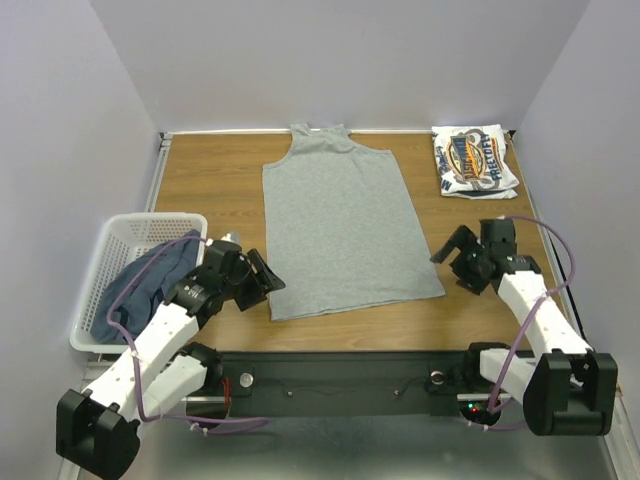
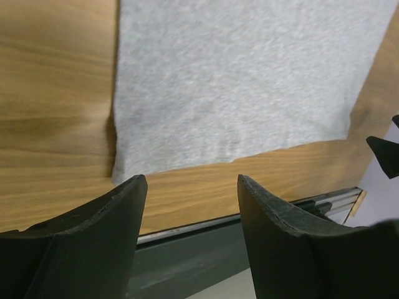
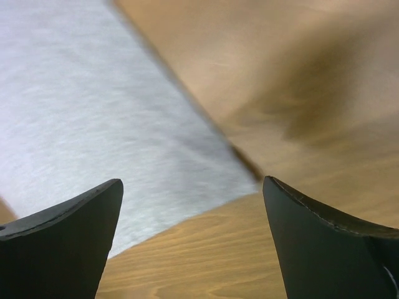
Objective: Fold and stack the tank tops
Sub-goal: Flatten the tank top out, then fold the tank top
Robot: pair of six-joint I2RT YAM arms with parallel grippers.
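Three tops: grey top [image 1: 345,225] flat, white top [image 1: 475,160] folded, blue top [image 1: 145,283] in basket [image 1: 92,285].

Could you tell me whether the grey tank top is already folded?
No, the grey tank top lies spread out flat, its full outline showing.

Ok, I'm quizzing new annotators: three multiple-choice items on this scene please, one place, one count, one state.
1. Where is the dark blue tank top?
A) in the white basket
B) folded at the far right
C) spread in the middle
2. How many tank tops show?
A) two
B) three
C) four
3. The grey tank top is:
A) folded
B) spread flat
C) crumpled
Key: 1 A, it lies in the basket; 2 B, grey, dark blue and the printed white tank top; 3 B, it lies flat and unfolded.
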